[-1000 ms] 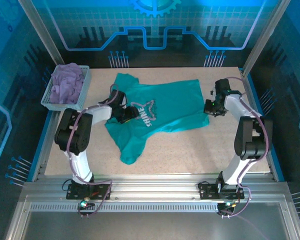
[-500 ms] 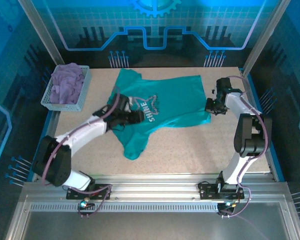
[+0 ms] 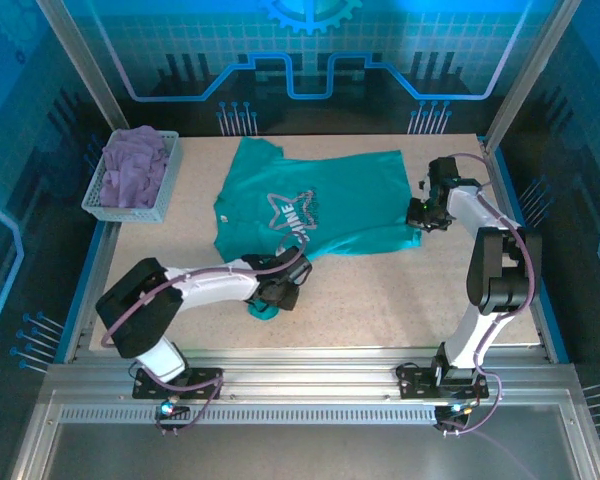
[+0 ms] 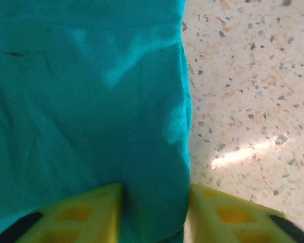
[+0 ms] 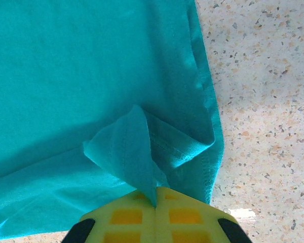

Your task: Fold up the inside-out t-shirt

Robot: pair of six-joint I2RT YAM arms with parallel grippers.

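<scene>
On the teal t-shirt [image 3: 350, 200] the print [image 3: 300, 212] shows "INE"; right gripper [image 5: 156, 202] pinches its corner tight, left gripper [image 4: 156, 197] straddles a fold, grip unclear.

The t-shirt [image 3: 320, 200] lies spread across the far middle of the surface [image 3: 400, 300]. A basket [image 3: 130, 212], garment [image 3: 135, 170] in it, stands far left. The left fingers [image 4: 81, 217] straddle the t-shirt's near edge; the right fingers [image 5: 187, 215] pinch its right corner.

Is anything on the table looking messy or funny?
Yes. The teal t-shirt lies crooked, its near sleeve partly hidden under the left gripper, and the right gripper pinches its hem corner up into a little peak.
</scene>
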